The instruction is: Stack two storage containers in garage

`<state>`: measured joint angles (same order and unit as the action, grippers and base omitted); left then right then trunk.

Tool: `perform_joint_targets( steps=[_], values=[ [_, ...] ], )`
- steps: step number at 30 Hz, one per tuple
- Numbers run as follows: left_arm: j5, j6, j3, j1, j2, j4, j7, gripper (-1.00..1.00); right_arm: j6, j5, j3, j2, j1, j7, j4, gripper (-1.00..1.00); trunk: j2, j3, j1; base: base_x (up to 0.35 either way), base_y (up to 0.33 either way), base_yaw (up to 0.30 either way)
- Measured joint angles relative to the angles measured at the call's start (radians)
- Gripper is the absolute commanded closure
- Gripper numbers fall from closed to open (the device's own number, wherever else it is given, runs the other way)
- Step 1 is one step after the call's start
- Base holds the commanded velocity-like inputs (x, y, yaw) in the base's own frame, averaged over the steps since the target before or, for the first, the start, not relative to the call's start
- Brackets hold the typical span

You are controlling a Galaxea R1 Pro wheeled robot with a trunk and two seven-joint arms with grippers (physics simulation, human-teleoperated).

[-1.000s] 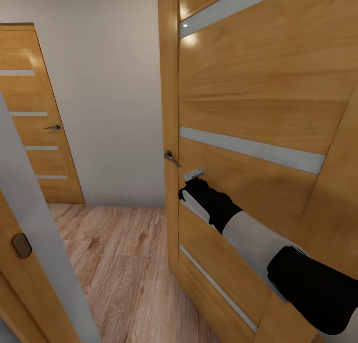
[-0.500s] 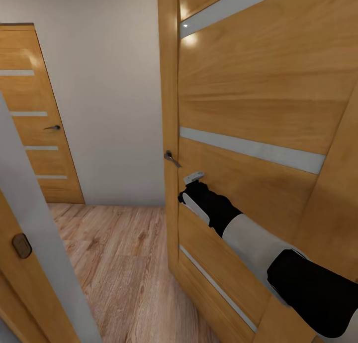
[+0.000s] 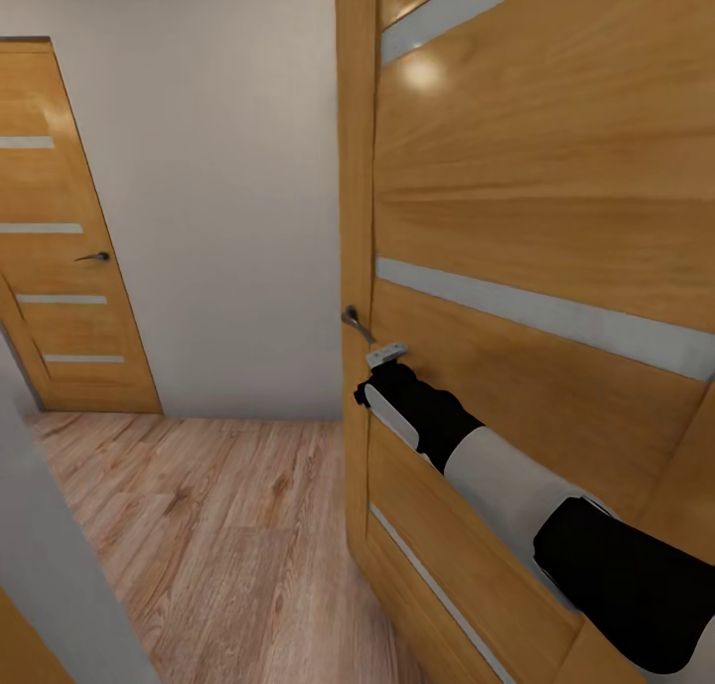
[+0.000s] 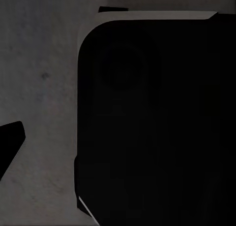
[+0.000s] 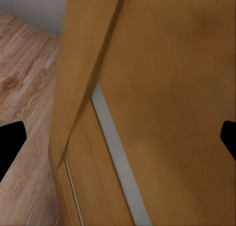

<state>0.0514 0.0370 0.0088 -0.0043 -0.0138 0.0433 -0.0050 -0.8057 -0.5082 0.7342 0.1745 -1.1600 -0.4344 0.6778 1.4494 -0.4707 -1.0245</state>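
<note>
My right gripper (image 5: pixel 118 137) spread wide, empty, up against wooden door (image 3: pixel 536 217); door handle (image 3: pixel 356 323) just beside; wood-plank floor (image 3: pixel 218 525) below. Left gripper's state: cannot tell.

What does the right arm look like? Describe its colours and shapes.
The right arm is a thick rounded tube in alternating bands: glossy black by the shoulder, pale grey-white in the middle, black again at the wrist with a white side panel. Its end effector is small and mostly black, with a light grey piece on top.

Light wood-plank floor (image 3: pixel 218 525) beneath an open wooden door (image 3: pixel 536 217).
</note>
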Motion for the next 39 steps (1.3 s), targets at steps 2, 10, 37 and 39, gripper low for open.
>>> perform_joint_targets(
  steps=[2, 10, 37, 39],
  values=[
    [0.0, 0.0, 0.0, 0.0, 0.0, 0.0, 0.0, -1.0, 0.0, 0.0, 0.0, 0.0, 0.0, 0.0, 0.0, -1.0, 0.0, 0.0, 0.0, 0.101, 0.0, 0.0],
    [0.0, 0.0, 0.0, 0.0, 0.0, 0.0, 0.001, -1.0, 0.0, 0.002, 0.0, 0.0, 0.0, -0.001, 0.0, -1.0, 0.0, 0.0, 0.0, 0.019, 0.0, 0.0],
    [0.0, 0.0, 0.0, 0.0, 0.0, 0.0, 0.0, -1.0, 0.025, 0.023, 0.006, 0.0, 0.0, -0.213, 0.001, -1.0, 0.0, 0.0, 0.0, 0.0, 0.0, 0.0],
    [0.0, 0.0, 0.0, 0.0, 0.0, 0.0, -0.001, -1.0, 0.024, 0.023, 0.006, 0.0, 0.0, -0.217, 0.0, -1.0, 0.0, 0.0, 0.0, 0.0, 0.0, 0.0]
  ],
)
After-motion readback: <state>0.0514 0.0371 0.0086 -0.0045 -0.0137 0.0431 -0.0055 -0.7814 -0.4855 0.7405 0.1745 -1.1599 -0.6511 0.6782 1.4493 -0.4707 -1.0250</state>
